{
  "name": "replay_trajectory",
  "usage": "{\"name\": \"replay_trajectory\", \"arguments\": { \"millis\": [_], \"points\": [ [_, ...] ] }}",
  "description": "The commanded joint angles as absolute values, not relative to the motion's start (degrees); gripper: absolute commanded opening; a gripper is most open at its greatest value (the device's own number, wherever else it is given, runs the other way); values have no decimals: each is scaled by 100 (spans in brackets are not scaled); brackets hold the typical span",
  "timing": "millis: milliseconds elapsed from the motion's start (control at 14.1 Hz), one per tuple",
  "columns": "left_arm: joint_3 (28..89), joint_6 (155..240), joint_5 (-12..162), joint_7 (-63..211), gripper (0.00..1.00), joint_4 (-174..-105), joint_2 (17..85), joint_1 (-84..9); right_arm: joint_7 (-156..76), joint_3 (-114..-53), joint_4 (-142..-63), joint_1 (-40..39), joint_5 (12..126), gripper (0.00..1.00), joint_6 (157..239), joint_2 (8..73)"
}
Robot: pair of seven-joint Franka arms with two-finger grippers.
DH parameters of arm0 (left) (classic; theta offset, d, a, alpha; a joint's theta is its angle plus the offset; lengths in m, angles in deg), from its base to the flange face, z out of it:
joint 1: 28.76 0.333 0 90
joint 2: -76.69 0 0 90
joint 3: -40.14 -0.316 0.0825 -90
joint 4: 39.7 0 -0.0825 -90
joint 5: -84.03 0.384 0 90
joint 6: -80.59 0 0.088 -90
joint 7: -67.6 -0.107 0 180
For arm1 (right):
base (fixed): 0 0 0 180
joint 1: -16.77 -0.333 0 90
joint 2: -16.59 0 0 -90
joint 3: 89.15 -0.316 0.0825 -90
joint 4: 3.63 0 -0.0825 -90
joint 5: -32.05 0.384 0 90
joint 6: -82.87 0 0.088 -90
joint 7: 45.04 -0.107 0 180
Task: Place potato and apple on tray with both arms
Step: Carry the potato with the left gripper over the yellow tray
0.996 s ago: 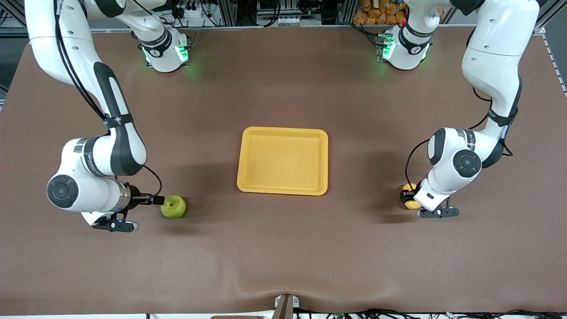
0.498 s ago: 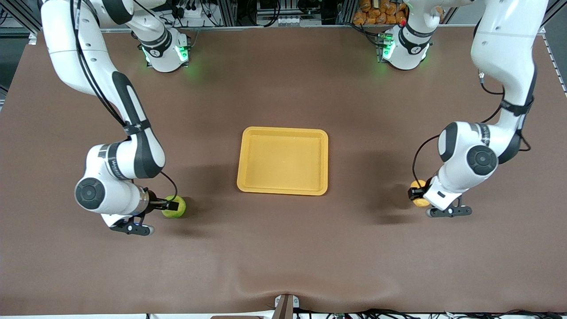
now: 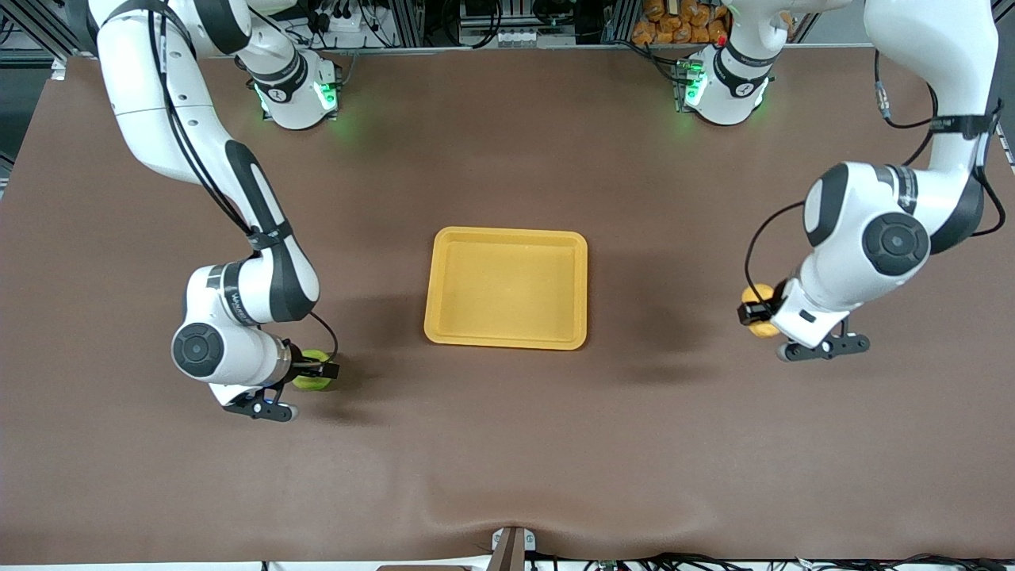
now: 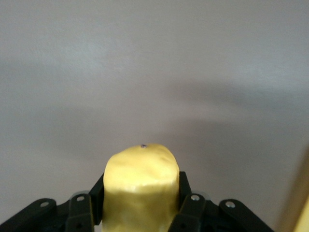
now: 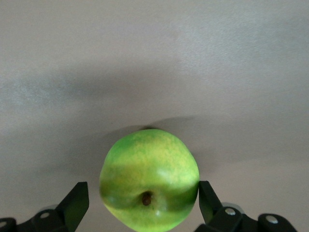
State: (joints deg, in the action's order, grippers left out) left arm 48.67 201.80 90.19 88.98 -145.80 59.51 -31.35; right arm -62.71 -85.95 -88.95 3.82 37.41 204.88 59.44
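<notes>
oblong yellow-tan potato point(image 4: 141, 186) clamped in left gripper point(image 3: 752, 311), raised above table toward left arm's end from shallow yellow-orange plastic tray point(image 3: 507, 235), long axis along the fingers. round green apple point(image 5: 148, 179) on table toward right arm's end, stem dimple facing wrist, between spread fingers of right gripper point(image 3: 317, 370), ungrasped.

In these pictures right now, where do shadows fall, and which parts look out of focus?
Front view: sharp; soft dark shadows lie on the brown table beside the tray. Left wrist view: the potato and the left claw look fairly sharp, with a faint shadow band across the table. Right wrist view: the apple is fairly sharp, with a dark shadow at its edge.
</notes>
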Motion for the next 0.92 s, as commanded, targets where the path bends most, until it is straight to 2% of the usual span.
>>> {"name": "replay_trajectory", "arguments": {
  "millis": [0,71,142,213,356,427,711,853],
  "points": [
    [5339,19872,9167,9649,0,-14509,6069,-3148,-6359,-8572,-8941,376,3679,100,20741,6044],
    [5532,19845,9167,9921,0,-14421,6061,-3157,-6324,-8572,-8941,368,3671,60,20750,6053],
    [5717,19845,9167,10185,0,-14360,6043,-3183,-6324,-8572,-8933,359,3671,37,20750,6053],
    [5893,19845,9167,10422,0,-14289,6017,-3201,-6324,-8572,-8933,368,3671,23,20741,6053],
    [6026,19845,9167,10801,0,-14184,5938,-3445,-6315,-8564,-8924,394,3662,12,20741,6044],
    [6018,19845,9176,10968,0,-14131,5842,-3656,-6306,-8555,-8906,411,3671,1,20724,6036],
    [6018,19845,9833,12118,0,-13693,5193,-4552,-6288,-8546,-8792,438,3671,0,20628,5983],
    [6018,19845,10281,12672,0,-13472,4744,-4992,-6280,-8537,-8600,499,3671,0,20304,5983]
  ]
}}
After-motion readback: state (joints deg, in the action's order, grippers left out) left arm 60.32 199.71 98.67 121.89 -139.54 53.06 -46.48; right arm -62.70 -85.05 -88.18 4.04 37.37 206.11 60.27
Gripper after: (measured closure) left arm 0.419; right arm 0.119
